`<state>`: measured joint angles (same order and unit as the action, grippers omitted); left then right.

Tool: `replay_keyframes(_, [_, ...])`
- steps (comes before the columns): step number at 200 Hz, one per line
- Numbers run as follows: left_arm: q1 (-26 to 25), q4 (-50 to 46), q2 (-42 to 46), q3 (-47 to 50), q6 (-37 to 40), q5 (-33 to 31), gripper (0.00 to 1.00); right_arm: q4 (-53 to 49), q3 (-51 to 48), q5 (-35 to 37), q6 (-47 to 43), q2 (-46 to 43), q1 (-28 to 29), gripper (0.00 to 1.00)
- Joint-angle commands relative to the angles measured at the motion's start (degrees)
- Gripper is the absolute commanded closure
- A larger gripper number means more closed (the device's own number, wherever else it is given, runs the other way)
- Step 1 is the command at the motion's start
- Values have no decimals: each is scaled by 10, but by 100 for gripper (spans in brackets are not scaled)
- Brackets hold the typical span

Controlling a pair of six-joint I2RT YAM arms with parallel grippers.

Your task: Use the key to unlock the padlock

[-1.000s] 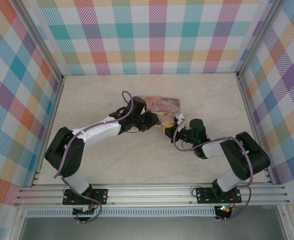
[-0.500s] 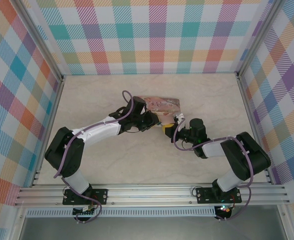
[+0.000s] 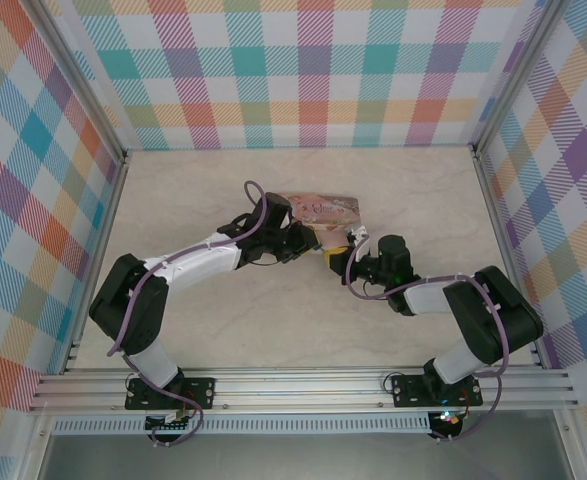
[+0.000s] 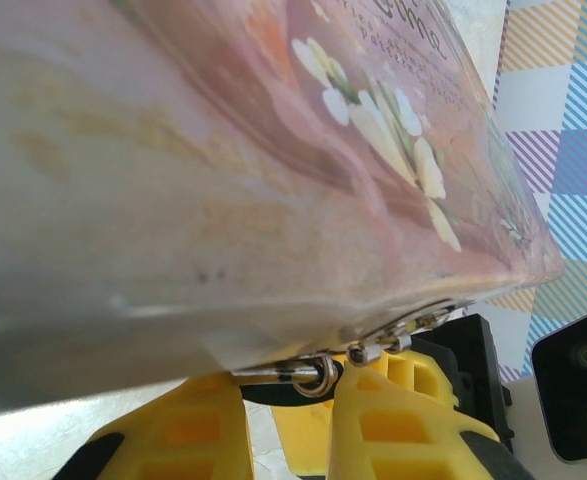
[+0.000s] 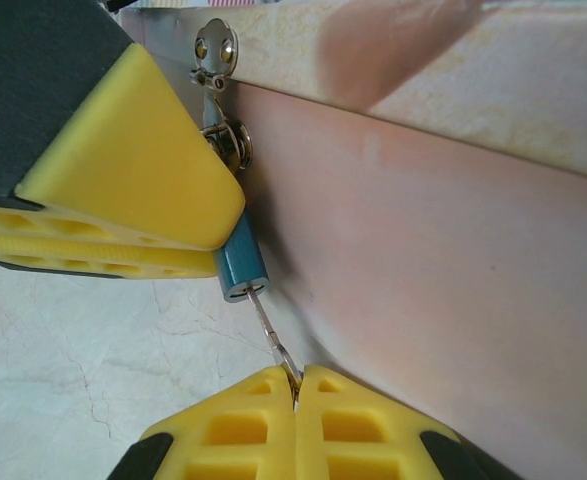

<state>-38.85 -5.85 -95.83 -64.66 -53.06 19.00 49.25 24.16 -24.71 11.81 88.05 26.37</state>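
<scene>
Marble table (image 3: 193, 190) open around, padlock (image 5: 241, 262) (key (image 5: 271, 335) touching) against tin (image 5: 423, 280) edge.

The small teal padlock (image 5: 241, 265) is hanging tilted against the pink tin's (image 5: 423, 280) side, just below its clasp (image 5: 216, 45). The thin key (image 5: 271, 328) is sticking from its lower end, pinched in the right tool (image 5: 295, 385).
</scene>
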Motion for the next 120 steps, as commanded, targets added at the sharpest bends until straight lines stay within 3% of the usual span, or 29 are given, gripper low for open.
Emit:
replay_keyframes(1, [-9, 8, 0, -9, 12, 51, 92, 41, 30, -12, -7, -29, 4, 98])
replay_keyframes(120, [-9, 19, 2, -5, 3, 51, 92, 53, 61, -42, 9, 5, 5, 98])
